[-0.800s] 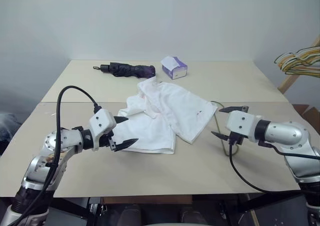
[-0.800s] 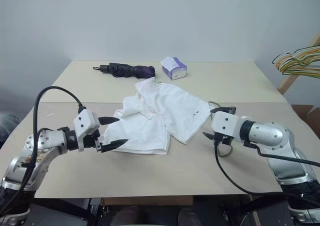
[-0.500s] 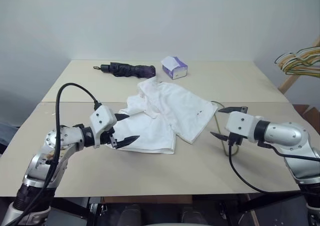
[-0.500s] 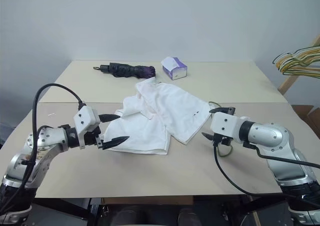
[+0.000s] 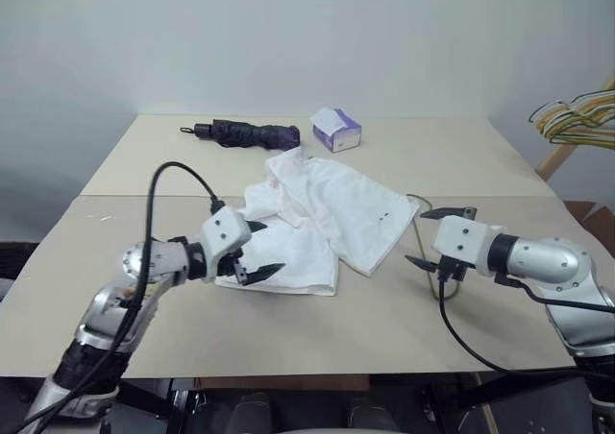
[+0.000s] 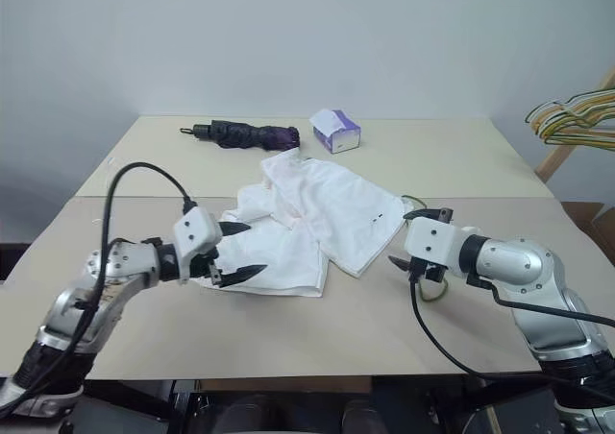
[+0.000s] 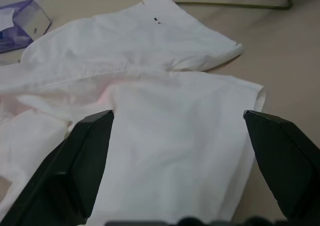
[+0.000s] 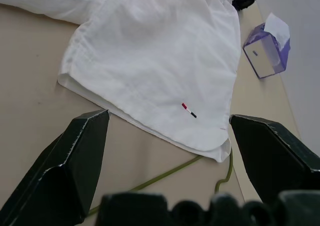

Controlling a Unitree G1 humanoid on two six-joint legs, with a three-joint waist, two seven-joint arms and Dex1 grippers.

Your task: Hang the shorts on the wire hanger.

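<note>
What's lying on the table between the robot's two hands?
The white shorts fill most of that stretch, seen from the head views. Beside the right hand, the thin green hanger peeks out from under their edge.

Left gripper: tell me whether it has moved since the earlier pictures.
Yes. The left gripper has moved toward the right, farther over the shorts, which lie unmoved.

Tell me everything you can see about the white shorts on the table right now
The shorts are white, thin-looking cloth, lying rumpled and partly folded over themselves on the beige table, near its middle. One leg spreads flat toward the robot's right, bearing a small red and dark mark near its hem; a faint pink tint shows in the bunched folds. The open left gripper is over their near left edge. The wire hanger lies beside the right hem, partly tucked beneath it.
</note>
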